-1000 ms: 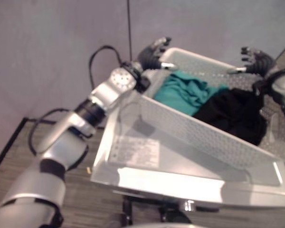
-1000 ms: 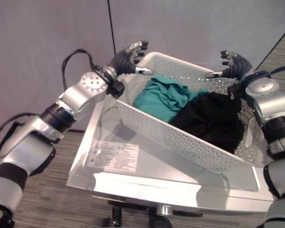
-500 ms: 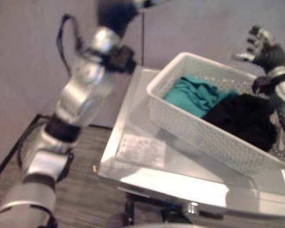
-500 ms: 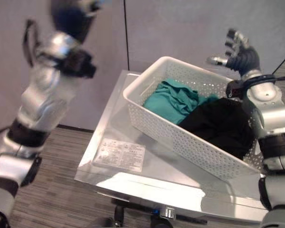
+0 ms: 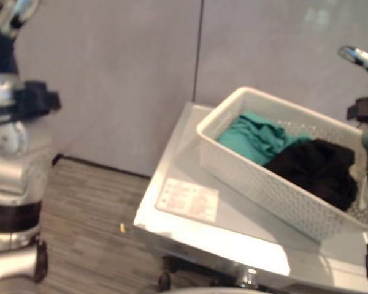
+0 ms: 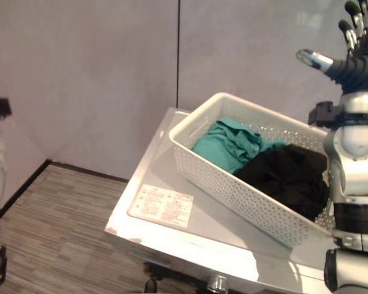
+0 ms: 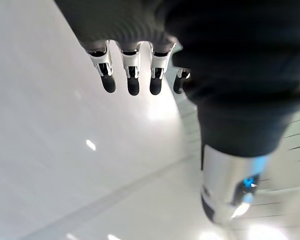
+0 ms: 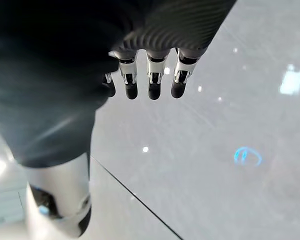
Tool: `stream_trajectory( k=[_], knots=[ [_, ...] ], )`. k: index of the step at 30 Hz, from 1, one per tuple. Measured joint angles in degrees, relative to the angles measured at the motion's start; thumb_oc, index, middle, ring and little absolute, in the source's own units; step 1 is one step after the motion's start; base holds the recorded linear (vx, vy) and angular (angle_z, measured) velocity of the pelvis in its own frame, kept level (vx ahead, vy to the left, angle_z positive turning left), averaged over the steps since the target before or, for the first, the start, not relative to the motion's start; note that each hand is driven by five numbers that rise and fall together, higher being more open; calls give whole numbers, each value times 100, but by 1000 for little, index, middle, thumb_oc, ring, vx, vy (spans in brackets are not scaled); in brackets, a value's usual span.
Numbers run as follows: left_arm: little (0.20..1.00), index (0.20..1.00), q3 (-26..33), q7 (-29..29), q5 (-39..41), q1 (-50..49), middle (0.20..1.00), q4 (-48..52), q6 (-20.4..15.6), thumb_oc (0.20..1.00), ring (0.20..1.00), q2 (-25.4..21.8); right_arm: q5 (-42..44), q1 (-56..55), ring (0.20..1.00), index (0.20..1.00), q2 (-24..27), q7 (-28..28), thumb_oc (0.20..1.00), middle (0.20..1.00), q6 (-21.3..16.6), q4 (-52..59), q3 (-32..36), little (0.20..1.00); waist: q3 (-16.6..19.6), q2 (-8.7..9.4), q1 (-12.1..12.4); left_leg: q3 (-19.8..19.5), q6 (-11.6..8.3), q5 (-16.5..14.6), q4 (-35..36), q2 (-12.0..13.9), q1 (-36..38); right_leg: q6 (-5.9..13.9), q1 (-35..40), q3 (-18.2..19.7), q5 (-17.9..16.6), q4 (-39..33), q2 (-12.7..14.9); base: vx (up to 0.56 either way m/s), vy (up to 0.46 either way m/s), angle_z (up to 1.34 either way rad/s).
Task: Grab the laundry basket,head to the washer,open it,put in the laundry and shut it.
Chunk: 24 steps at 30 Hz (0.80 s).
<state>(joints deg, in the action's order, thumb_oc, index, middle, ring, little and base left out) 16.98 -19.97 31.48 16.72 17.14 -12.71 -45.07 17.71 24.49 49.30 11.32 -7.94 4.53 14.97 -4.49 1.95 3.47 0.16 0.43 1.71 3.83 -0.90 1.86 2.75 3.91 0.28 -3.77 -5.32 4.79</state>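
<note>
So the basket (image 6: 251,177), white and perforated, sits on top of the washer (image 6: 172,214), angled across its lid, and nobody's holding it. Inside there's a teal cloth (image 6: 230,144) bunched up at the end nearer the wall (image 6: 98,79), and a black cloth (image 6: 288,177) piled at the other end, the two touching in the middle. Both arms are raised up high, well clear of the basket. The right hand (image 6: 356,43) is up in the top corner of the right eye view, above the far end of the basket, fingers straight and spread with the thumb sticking out sideways, holding nothing. Its own wrist view backs that up: the fingers (image 8: 150,80) hang in a straight row with small gaps between them and just a pale surface past them. The left hand (image 7: 135,70) is up too; in its wrist view the fingers are likewise straight, side by side, thumb apart from them, nothing in the grip. There's a label sticker (image 6: 161,205) on the washer lid near the front corner, beside the basket. The floor (image 6: 61,226) next to the washer is striped grey, and a tiny yellow bit (image 5: 122,228) lies on it by the washer's side.
</note>
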Motion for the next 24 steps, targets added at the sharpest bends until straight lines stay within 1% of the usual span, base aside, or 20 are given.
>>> stream_trajectory(
  k=[1, 2, 3, 4, 5, 6, 8, 10, 13, 15, 17, 21, 22, 23, 24],
  knots=[
    [1000, 1000, 315, 4, -240, -572, 1000, -95, 24, 1000, 1000, -2, -225, -171, 1000, 1000, -65, 108, 1000, 1000, -9, 182, 160, 1000, 37, 18, 45, -44, -3, -2, -11, -1, -95, 13, -29, -19, 10, 0, -3, 12, -42, 6],
    [1000, 1000, 707, 42, -479, -1188, 1000, -134, 92, 1000, 1000, 27, -377, -388, 1000, 1000, -87, 151, 1000, 1000, -27, 471, 443, 1000, 45, 30, 7, -55, -3, -2, -10, -11, -81, 22, -70, -7, 16, -1, -3, -26, -63, 10],
    [1000, 1000, 823, -13, -525, -1432, 1000, -287, 245, 1000, 1000, 158, -440, -532, 1000, 1000, -104, 262, 1000, 1000, -132, 591, 692, 1000, 49, 43, 44, -74, -2, -1, -17, -11, -111, 19, -74, -36, 14, 1, 1, -42, -94, 11],
    [1000, 1000, 878, -18, -587, -1637, 1000, -398, 286, 1000, 1000, 238, -488, -627, 1000, 1000, -156, 370, 1000, 1000, -195, 599, 810, 1000, 66, 59, 80, -114, -2, -1, -26, -15, -196, 15, -79, -59, 10, 0, -3, -28, -68, 16],
    [1000, 1000, 1030, 24, -731, -1954, 1000, -429, 293, 1000, 1000, 408, -626, -783, 1000, 1000, -175, 431, 1000, 1000, -169, 711, 947, 1000, 71, 66, 84, -157, -3, -1, -62, -21, -235, 18, -103, -68, 9, 0, -11, -22, -56, 16],
    [1000, 1000, 1133, 23, -793, -2259, 1000, -428, 301, 1000, 1000, 668, -676, -923, 1000, 1000, -155, 480, 1000, 1000, -186, 897, 1168, 1000, 71, 65, 88, -186, -3, -1, -94, -27, -290, 15, -127, -97, 10, -1, -7, -18, -54, 18],
    [1000, 1000, 1093, -6, -786, -2443, 1000, -531, 440, 1000, 1000, 1000, -804, -1085, 1000, 1000, -181, 611, 1000, 1000, -264, 929, 1346, 1000, 80, 95, 104, -244, -3, -1, -88, -35, -305, 19, -151, -177, 15, 0, 6, -32, -111, 22],
    [1000, 1000, 1024, 14, -855, -2480, 1000, -544, 438, 1000, 1000, 1343, -868, -1137, 1000, 1000, -202, 632, 1000, 1000, -281, 753, 1283, 1000, 68, 123, 179, -296, -5, -2, -88, -12, -381, 3, -175, -230, -30, 0, -29, -61, -154, 19],
    [1000, 1000, 947, 21, -884, -2462, 1000, -554, 433, 1000, 1000, 1334, -856, -1167, 1000, 1000, -186, 611, 1000, 1000, -288, 581, 1115, 1000, 51, 153, 255, -365, -28, -9, -85, 43, -410, -14, -176, -266, -40, 0, -97, -48, -68, 11],
    [1000, 1000, 893, 23, -884, -2401, 1000, -609, 430, 1000, 1000, 1316, -853, -1166, 1000, 1000, -177, 589, 1000, 1000, -281, 527, 1062, 1000, 33, 186, 263, -404, -86, -46, -86, 72, -448, -24, -193, -301, -33, -1, -122, -22, -41, 13],
    [1000, 1000, 782, 28, -884, -2339, 1000, -776, 431, 1000, 1000, 1314, -811, -1134, 1000, 1000, -143, 543, 1000, 1000, -282, 456, 949, 1000, 26, 198, 267, -404, -86, -45, -89, 126, -476, -59, -202, -332, -26, -1, -161, -6, -31, 9],
    [1000, 1000, 577, 52, -884, -2056, 1000, -1105, 437, 1000, 1000, 1168, -569, -792, 1000, 1000, 0, 456, 1000, 1000, -269, -195, 566, 1000, 18, 190, 278, -416, -85, -45, -77, 139, -462, -83, -189, -334, -35, -1, -177, 13, -8, 0],
    [1000, 1000, 481, 112, -880, -1878, 1000, -1264, 440, 1000, 1000, 959, -476, -510, 1000, 1000, 232, 457, 1000, 1000, -182, -813, 265, 1000, -10, 149, 265, -412, -84, -44, -77, 131, -453, -84, -190, -333, -37, -1, -170, -42, 7, 3],
    [1000, 1000, 403, 147, -879, -1687, 1000, -1399, 436, 1000, 1000, 741, -282, -221, 1000, 1000, 490, 443, 1000, 1000, -79, -1447, -99, 1000, -43, 163, 274, -407, -84, -44, -92, 129, -433, -86, -165, -350, -33, -2, -156, 0, 0, 0],
    [1000, 1000, 281, 144, -876, -1447, 1000, -1650, 445, 1000, 1000, 527, -122, 145, 1000, 1000, 750, 405, 1000, 1000, -8, -2030, -514, 1000, -106, 118, 279, -397, -84, -44, -97, 127, -387, -85, -145, -347, -34, -2, -152, 32, 5, 7]
  ],
)
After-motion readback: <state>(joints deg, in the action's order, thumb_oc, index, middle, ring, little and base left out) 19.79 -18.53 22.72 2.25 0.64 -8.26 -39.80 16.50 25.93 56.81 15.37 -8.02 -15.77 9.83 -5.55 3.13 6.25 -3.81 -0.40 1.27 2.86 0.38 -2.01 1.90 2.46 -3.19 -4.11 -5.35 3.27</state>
